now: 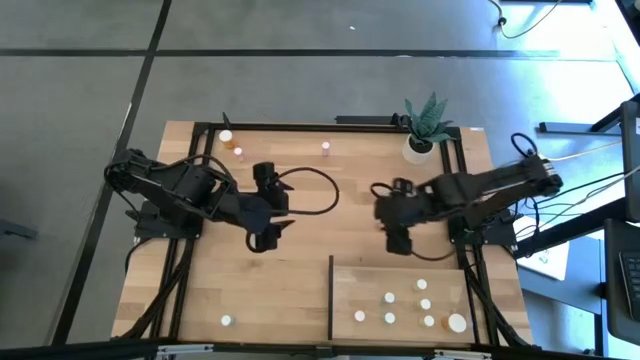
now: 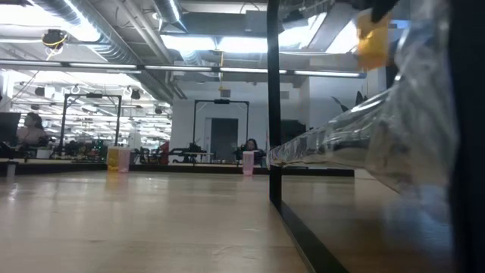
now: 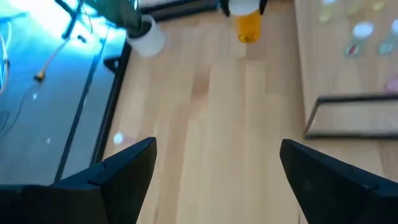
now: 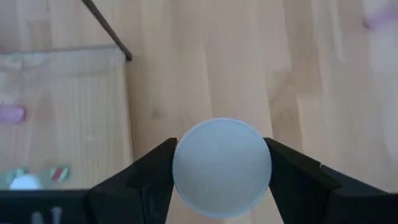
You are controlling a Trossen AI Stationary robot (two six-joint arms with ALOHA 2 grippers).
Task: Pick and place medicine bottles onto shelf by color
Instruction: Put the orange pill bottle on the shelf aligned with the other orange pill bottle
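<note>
My right gripper [image 1: 395, 240] hangs above the table's middle, just beyond the shelf's far edge, and is shut on an orange medicine bottle with a white cap [image 3: 249, 26]; the cap fills the lower middle of the right wrist view [image 4: 222, 168]. The shelf [image 1: 400, 275] is a light-wood panel at the near right; several small bottles [image 1: 390, 297] stand upright on it. My left gripper [image 3: 217, 168] is open over bare table left of centre [image 1: 270, 232], with nothing between its fingers. Loose bottles stand at the far left [image 1: 226, 135], the far middle [image 1: 326, 148] and the near left [image 1: 227, 320]. My right gripper pinches the orange bottle at its top, by two opposite sides of the round white cap [image 4: 186, 171], between its two fingers. The fingers come steeply from above. The bottle hangs upright below them [image 2: 371, 42], lifted well clear of the table.
A white plant pot [image 1: 420, 147] stands at the far right corner. The shelf's thin dark upright edge [image 1: 331, 298] runs along its left side. Bare wood [image 1: 280, 290] lies between the two grippers and along the table's near middle.
</note>
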